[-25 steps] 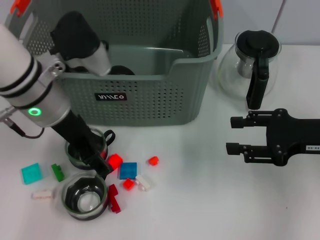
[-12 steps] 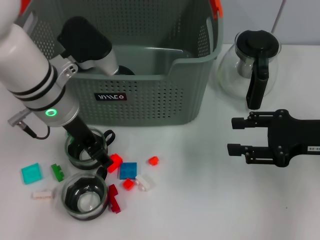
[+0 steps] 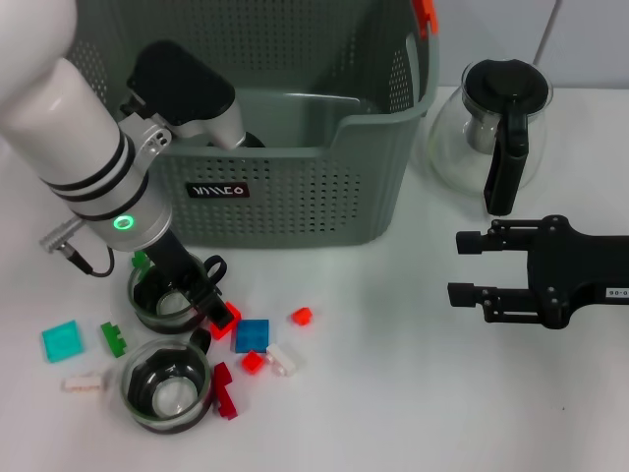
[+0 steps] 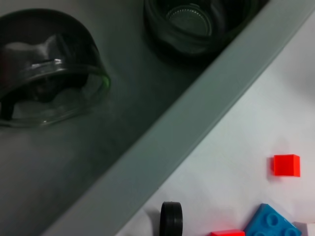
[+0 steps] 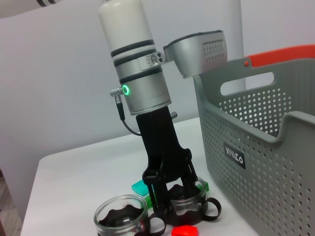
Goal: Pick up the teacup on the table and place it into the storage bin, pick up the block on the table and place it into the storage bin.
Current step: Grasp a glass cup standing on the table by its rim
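Note:
Two glass teacups with black handles stand on the table: one nearer the storage bin (image 3: 165, 297) and one nearer the front edge (image 3: 167, 385). My left gripper (image 3: 197, 293) is down at the bin-side teacup (image 5: 188, 202). In the right wrist view its fingers (image 5: 158, 196) stand apart, open, about the cup's rim. Loose blocks lie around: red (image 3: 224, 317), blue (image 3: 252, 335), small red (image 3: 301, 316), teal (image 3: 61, 340). The grey perforated storage bin (image 3: 295, 187) stands behind; in the left wrist view two glass cups (image 4: 49, 83) lie inside it. My right gripper (image 3: 468, 265) rests open at the right.
A glass teapot (image 3: 496, 128) with a black handle stands right of the bin. Green (image 3: 113, 337), white (image 3: 282, 359) and dark red (image 3: 224, 388) blocks lie beside the front teacup. The bin's wall (image 4: 197, 128) is close to the left wrist.
My left arm has shifted toward the bin, and its fingertips have moved a little lower at the bin-side teacup. The right arm has stayed put.

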